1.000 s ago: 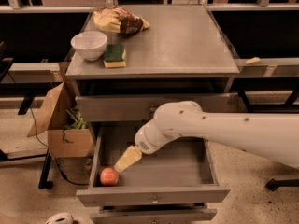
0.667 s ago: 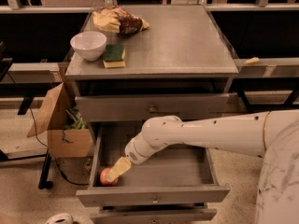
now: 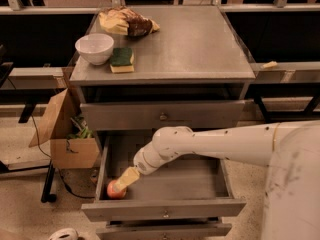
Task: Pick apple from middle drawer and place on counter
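The apple, small and reddish-orange, lies in the front left corner of the open middle drawer. My white arm reaches in from the right, and my gripper with its yellowish tip is down against the apple's upper right side, partly covering it. The counter is the grey top of the cabinet, above and behind the drawer.
On the counter's left part stand a white bowl, a green-and-yellow sponge and a crumpled snack bag. The top drawer is shut. A cardboard box stands on the floor left of the cabinet.
My arm has swung down and to the left inside the drawer. The gripper went from a little right of and above the apple to resting against it. The apple has not moved.
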Robot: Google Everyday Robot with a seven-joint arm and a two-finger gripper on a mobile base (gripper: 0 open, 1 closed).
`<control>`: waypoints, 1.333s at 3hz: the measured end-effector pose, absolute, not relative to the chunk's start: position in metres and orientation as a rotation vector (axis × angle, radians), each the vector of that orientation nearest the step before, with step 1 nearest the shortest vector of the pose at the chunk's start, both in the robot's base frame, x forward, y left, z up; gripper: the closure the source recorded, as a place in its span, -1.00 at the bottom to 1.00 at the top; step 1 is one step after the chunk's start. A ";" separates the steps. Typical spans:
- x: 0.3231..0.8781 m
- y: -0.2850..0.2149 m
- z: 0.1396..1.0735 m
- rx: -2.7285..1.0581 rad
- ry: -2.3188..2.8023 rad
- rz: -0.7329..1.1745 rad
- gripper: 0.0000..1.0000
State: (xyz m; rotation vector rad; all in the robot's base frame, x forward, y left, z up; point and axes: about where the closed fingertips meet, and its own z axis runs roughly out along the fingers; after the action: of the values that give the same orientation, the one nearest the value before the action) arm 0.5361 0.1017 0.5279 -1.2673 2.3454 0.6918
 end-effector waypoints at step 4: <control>0.564 0.140 0.416 -1.125 2.299 0.894 -1.00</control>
State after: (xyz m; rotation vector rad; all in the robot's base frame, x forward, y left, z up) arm 0.5640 0.1395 0.4159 -1.1253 2.2988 0.8940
